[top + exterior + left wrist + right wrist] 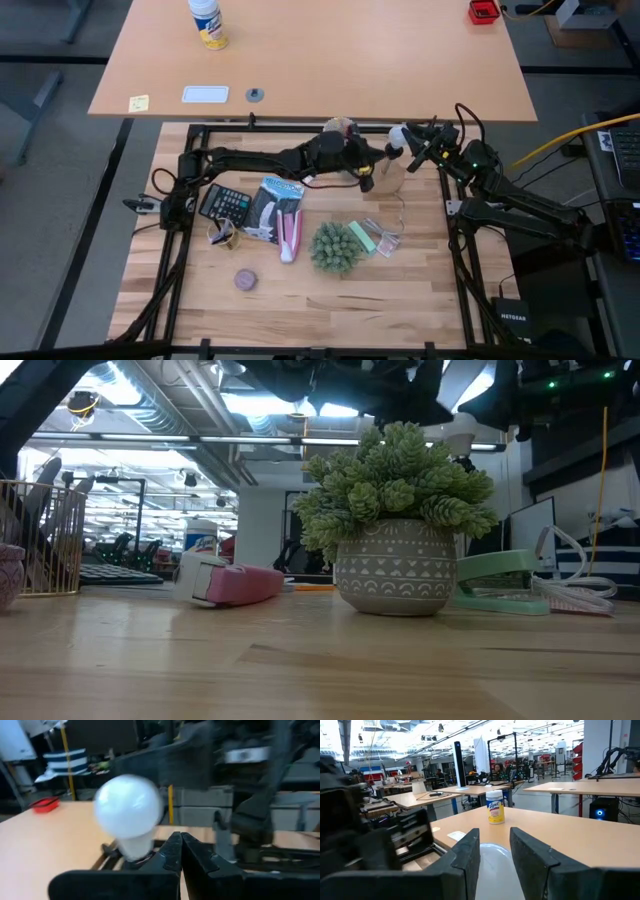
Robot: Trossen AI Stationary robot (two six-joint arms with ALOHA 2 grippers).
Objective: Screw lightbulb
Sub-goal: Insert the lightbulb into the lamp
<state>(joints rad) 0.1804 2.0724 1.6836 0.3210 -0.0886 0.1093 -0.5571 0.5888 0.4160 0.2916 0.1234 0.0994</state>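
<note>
The right gripper (404, 140) holds the lightbulb (129, 812) between its fingers, up at the table's far edge. The left gripper (180, 851), fingers pressed together and empty, sits just beside it. The bulb already sits at its black socket; how far it is turned in is unclear.

We look straight down on the whole surface (300, 290) from above, and level across it from its edge, close behind the potted plant (398, 525), which both views share. Each wrist camera faces outward, very near the lightbulb (129, 810).

Wooden table (300, 295), potted plant (335, 247), calculator (226, 204), small puck (245, 280), perhaps stapler (361, 237).
</note>
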